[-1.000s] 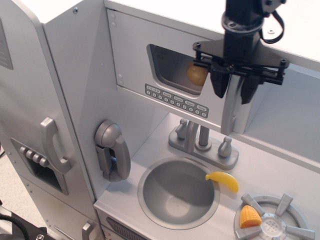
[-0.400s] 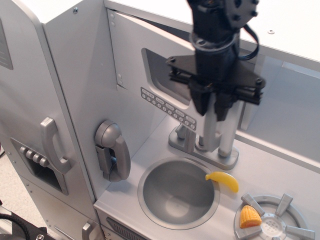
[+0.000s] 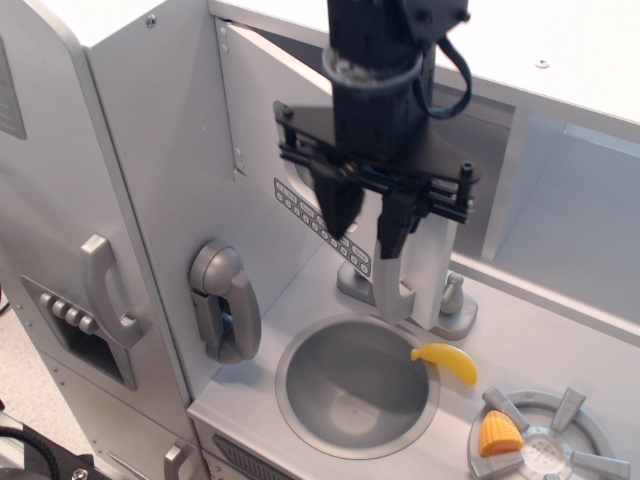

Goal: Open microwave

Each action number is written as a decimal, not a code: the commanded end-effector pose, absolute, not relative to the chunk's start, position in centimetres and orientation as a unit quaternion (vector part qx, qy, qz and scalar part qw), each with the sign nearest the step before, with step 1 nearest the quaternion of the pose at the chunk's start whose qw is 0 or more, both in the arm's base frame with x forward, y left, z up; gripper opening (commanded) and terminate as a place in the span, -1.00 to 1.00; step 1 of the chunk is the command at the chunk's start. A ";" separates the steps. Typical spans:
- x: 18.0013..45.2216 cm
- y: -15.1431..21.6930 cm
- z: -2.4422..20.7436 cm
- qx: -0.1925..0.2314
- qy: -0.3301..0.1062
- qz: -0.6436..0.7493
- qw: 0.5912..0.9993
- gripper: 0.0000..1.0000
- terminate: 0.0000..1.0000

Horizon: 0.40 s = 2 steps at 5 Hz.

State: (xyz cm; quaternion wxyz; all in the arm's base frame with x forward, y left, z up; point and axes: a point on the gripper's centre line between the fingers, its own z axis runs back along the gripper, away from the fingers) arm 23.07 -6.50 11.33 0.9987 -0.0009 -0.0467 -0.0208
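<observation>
The microwave door (image 3: 258, 110) of the silver-grey toy kitchen stands swung well out to the left on its left hinge. Its button row (image 3: 303, 208) shows; its window is hidden behind my arm. The open compartment (image 3: 570, 215) is bare on the right. My black gripper (image 3: 365, 222) points down in front of the door. Its fingers (image 3: 337, 205) are spread apart, and the right one is against the top of the vertical grey bar handle (image 3: 388, 285). The fingers do not clamp the handle.
Below are a round sink (image 3: 355, 385), a faucet (image 3: 452, 300) partly hidden by the door, a yellow banana (image 3: 447, 362), a corn piece (image 3: 498, 437) on the burner (image 3: 560, 450), a toy phone (image 3: 225, 300), and the tall fridge door's curved handle (image 3: 105, 290) at left.
The microwave door has swung from nearly closed to well open. My gripper moved left with the handle. The yellow object seen through the window no longer shows.
</observation>
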 end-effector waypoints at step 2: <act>22.7 -14.0 13.4 -0.054 -0.016 -0.031 0.998 1.00 -1.00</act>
